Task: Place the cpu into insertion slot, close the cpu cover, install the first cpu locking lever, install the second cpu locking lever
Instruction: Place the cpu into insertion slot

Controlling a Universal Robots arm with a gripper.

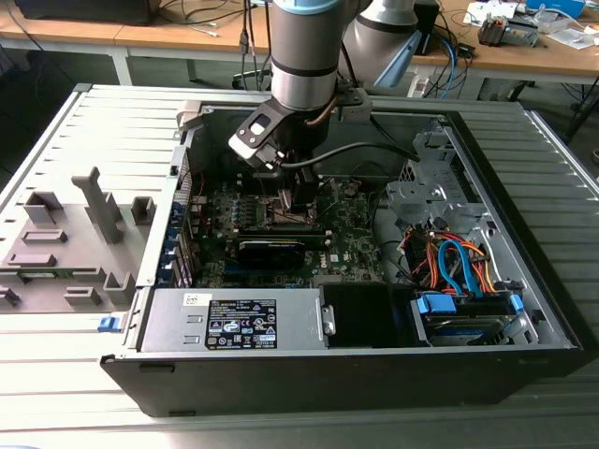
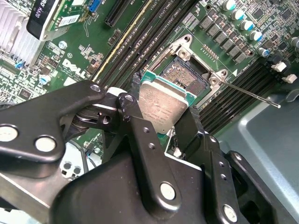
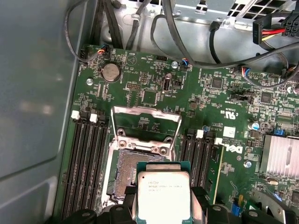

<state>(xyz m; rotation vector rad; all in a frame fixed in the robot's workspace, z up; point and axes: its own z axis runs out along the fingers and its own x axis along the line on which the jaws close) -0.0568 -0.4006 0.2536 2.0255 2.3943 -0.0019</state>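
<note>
End effector (image 2: pixel 163 117) grasping cpu (image 3: pixel 163 192) over insertion slot (image 3: pixel 125 169); cpu cover (image 3: pixel 145 122) raised open.

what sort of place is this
Likely a robotics lab or workshop: an opened computer case lies on a slatted metal table, the arm's gripper holds the cpu over the insertion slot, and wooden benches strewn with cables stand behind.

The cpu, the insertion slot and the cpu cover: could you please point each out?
the cpu (image 3: pixel 163 193), first wrist view, on its metal top.
the insertion slot (image 3: pixel 122 170), first wrist view, on its dark centre.
the cpu cover (image 3: pixel 147 110), first wrist view, on a bar of its frame.
</note>
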